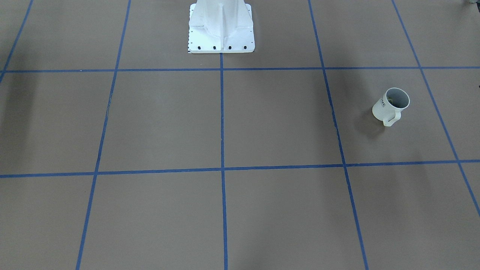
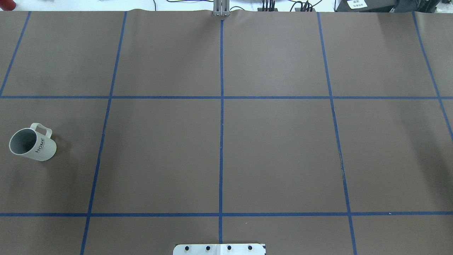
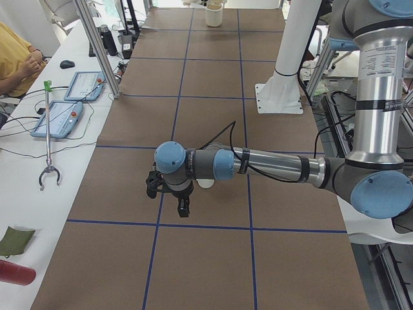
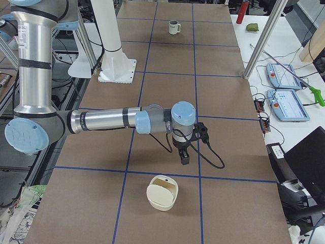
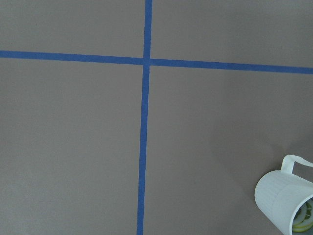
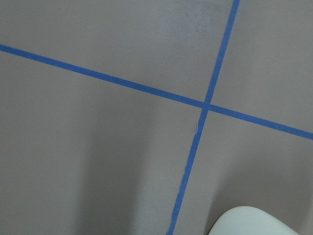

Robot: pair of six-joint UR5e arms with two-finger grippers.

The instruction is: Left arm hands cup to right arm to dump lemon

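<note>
The off-white cup (image 1: 390, 105) with black lettering stands upright on the brown table on the robot's left side, also in the overhead view (image 2: 33, 145) and far off in the exterior right view (image 4: 174, 27). Lemon slices (image 5: 305, 215) lie inside the cup (image 5: 281, 196). In the exterior left view the left gripper (image 3: 184, 209) hangs pointing down, above and beside the cup (image 3: 205, 184), not touching it. In the exterior right view the right gripper (image 4: 184, 158) hangs above the table, empty. I cannot tell whether either gripper is open or shut.
An off-white bowl-like container (image 4: 162, 192) sits on the table near the right gripper, its edge in the right wrist view (image 6: 254, 223). The white robot pedestal (image 1: 221, 30) stands at the table's edge. Blue tape lines grid the mat. A person (image 3: 16, 58) and tablets sit beside the table.
</note>
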